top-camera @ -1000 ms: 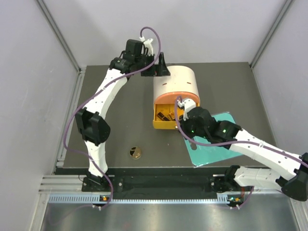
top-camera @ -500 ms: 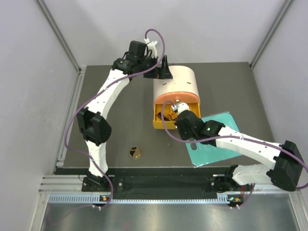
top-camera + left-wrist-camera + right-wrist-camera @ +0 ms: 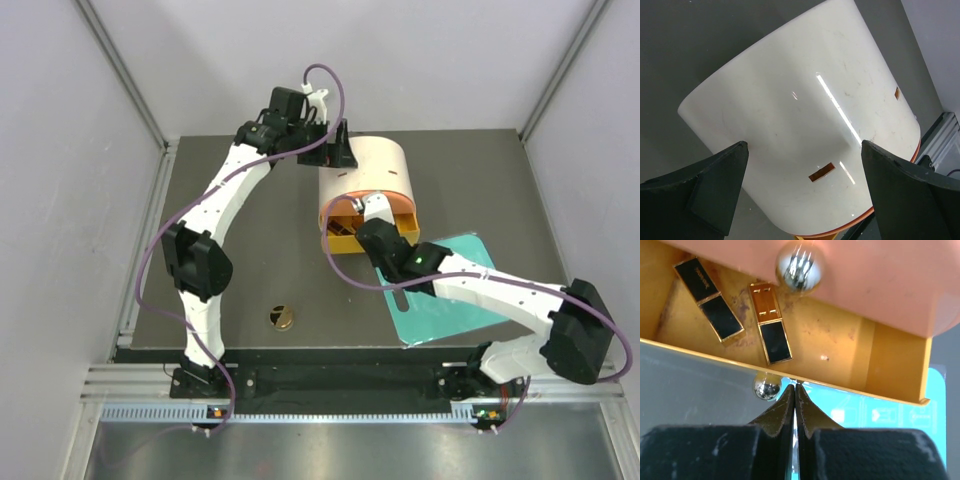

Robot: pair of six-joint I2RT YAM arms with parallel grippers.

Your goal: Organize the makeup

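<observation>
Seen from above, the right arm's wrist hides the middle of the orange drawer [image 3: 336, 240]. The wrist view shows one black-and-gold piece [image 3: 770, 322] and a second piece [image 3: 709, 299] lying inside, with the right gripper [image 3: 795, 392] pressed together just beside the drawer knob [image 3: 766, 388]. The left gripper [image 3: 804, 150] is spread across the cream box [image 3: 805, 100], contact unclear. The drawer sits further in than a second ago.

An all-black gold-edged rectangular case [image 3: 709, 299] and, right of it, a half-gold, half-black rectangular case [image 3: 770, 322] lie flat, apart, in the open orange drawer [image 3: 840, 340]. A round gold-rimmed black compact [image 3: 281, 318] sits near-left on the dark counter [image 3: 250, 260].
</observation>
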